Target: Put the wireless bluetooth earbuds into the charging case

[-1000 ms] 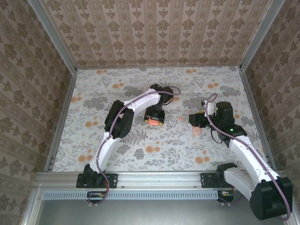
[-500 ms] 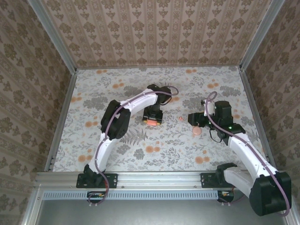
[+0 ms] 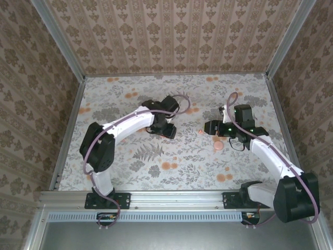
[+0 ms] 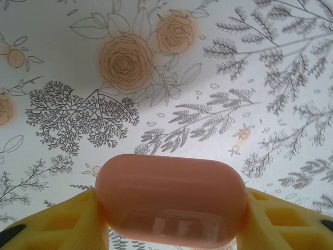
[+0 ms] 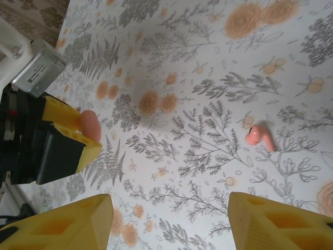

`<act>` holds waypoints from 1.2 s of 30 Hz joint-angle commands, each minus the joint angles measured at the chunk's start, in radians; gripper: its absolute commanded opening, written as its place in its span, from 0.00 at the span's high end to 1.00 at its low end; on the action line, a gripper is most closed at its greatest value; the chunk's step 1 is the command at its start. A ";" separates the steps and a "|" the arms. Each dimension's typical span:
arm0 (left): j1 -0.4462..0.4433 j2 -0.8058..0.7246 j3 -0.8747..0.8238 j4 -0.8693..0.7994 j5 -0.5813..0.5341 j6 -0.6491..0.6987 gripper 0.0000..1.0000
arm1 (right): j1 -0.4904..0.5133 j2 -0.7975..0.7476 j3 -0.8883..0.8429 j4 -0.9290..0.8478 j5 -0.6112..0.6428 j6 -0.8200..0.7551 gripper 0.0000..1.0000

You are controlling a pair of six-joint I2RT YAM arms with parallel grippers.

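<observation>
The right gripper (image 5: 169, 205) gapes wide and empty over the floral-printed desk (image 5: 171, 67). A glossy coral earbud (image 5: 258, 136) lies just ahead of it, toward the right of the wrist view, its stem slanting beyond the right-hand finger. This gripper is the nearer one. The left gripper (image 4: 170, 211) clamps the smooth, pill-shaped charging case (image 4: 170, 190) by its ends.

Charging case (image 4: 171, 200) gripped between left fingers (image 4: 57, 224) over the surface (image 3: 130, 99) left of centre, earbud (image 5: 258, 135) lying on the surface to its right, right fingers (image 5: 281, 219) spread apart just beyond the earbud, disc (image 3: 219, 146) on the near side of them
</observation>
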 commanded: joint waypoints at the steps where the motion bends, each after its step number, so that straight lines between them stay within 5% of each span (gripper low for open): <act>1: -0.012 -0.096 -0.102 0.176 0.056 0.142 0.49 | 0.007 0.035 0.057 -0.056 -0.100 0.024 0.39; 17: -0.054 -0.347 -0.517 0.712 0.127 0.506 0.47 | 0.045 0.256 0.209 -0.216 -0.332 0.010 0.45; 36: -0.088 -0.377 -0.573 0.804 0.202 0.538 0.46 | 0.206 0.366 0.240 -0.057 -0.384 0.108 0.46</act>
